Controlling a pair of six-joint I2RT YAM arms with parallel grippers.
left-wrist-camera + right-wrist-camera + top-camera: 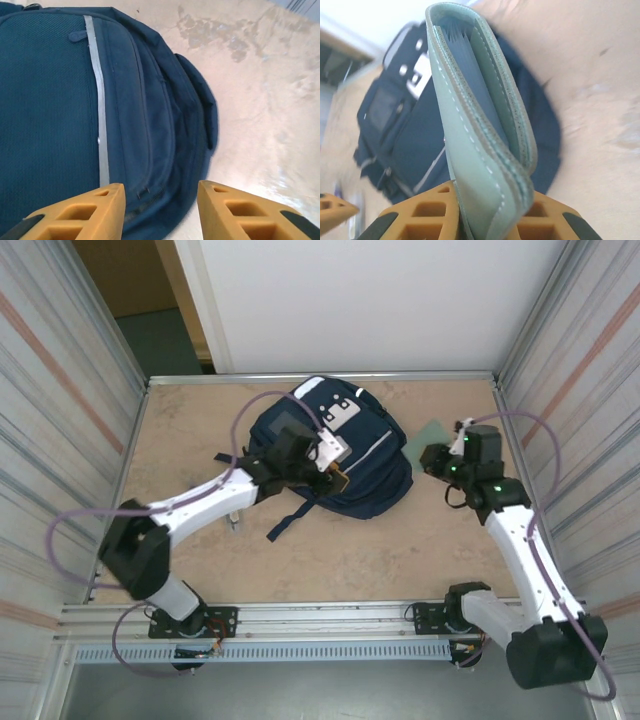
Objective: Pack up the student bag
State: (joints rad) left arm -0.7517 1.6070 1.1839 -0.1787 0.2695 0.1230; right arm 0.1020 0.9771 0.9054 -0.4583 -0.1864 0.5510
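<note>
Lying at the far middle of the table (340, 560), the bag (372, 455) is navy fabric with thin pale stripes, a white buckle patch, a small grey square panel and a dark strap trailing near-left. One bag, one pale green stitched case (470, 130), two claws. The left claw (160, 210) hangs over the bag, fingers partly apart and holding nothing. The right claw (487, 215), right of the bag, pinches the case.

From above, the left claw (335, 475) covers part of the bag (375, 465), and the right claw (440, 452) hides part of a green case (425, 433). At the left wrist the bag runs off the left edge. At the right wrist it is blurred, its middle screened by the case, whose lower end is cut off.
</note>
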